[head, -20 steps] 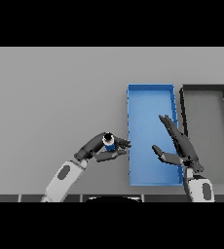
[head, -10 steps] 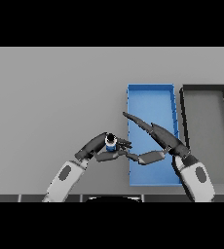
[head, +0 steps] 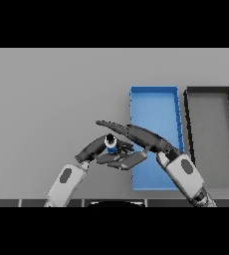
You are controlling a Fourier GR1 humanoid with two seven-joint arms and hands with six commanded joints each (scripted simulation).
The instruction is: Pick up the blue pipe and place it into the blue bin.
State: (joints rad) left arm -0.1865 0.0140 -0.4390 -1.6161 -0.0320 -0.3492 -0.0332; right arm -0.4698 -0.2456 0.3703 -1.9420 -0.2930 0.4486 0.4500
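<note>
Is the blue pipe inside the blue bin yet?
No, the blue pipe sits between the two robot hands, left of the blue bin, over the grey table.

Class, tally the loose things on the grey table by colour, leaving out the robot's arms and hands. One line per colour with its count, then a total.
Blue: 2, the blue bin and the blue pipe
Black: 1, the black bin
Total: 3
</note>
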